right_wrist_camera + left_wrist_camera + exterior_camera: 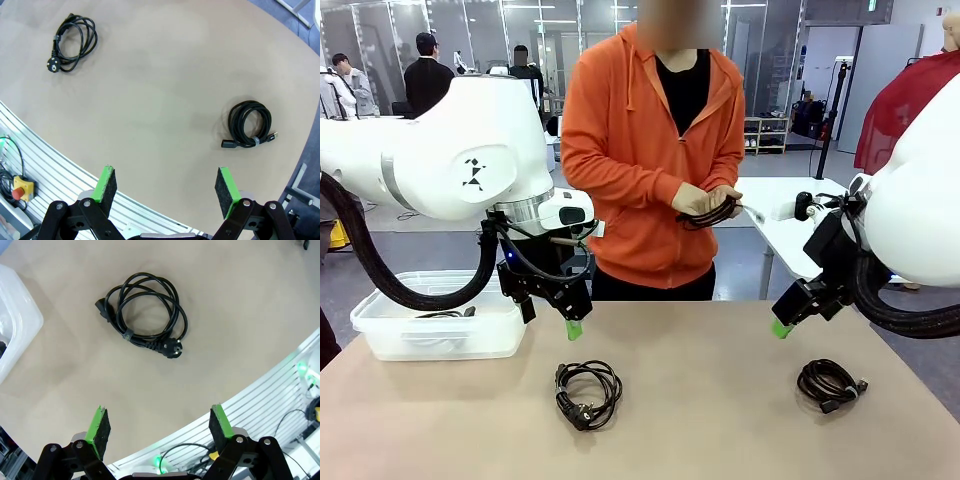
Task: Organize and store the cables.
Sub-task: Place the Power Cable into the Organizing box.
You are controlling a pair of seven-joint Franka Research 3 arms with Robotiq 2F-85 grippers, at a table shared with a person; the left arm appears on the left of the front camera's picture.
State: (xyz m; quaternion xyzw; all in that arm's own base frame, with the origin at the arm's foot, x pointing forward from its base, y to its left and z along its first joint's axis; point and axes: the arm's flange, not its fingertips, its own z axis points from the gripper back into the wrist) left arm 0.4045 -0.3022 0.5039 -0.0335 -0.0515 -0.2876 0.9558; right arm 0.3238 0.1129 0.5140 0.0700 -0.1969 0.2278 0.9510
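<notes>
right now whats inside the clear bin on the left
A bit of black cable shows through the bin wall; the frosted plastic hides how many lie inside.

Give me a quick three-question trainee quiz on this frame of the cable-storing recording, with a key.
1. True or false: the left gripper is shut on a cable.
2. Where does the clear bin stand? A. at the robot's left end of the table B. at its middle C. at its right end
3. How many coiled cables lie on the bare table top?

Key
1. False: its jaws stand open above the table, as do the right gripper's.
2. A.
3. Two: the larger coil and the tighter coil. A third cable is in the person's hands.
</notes>
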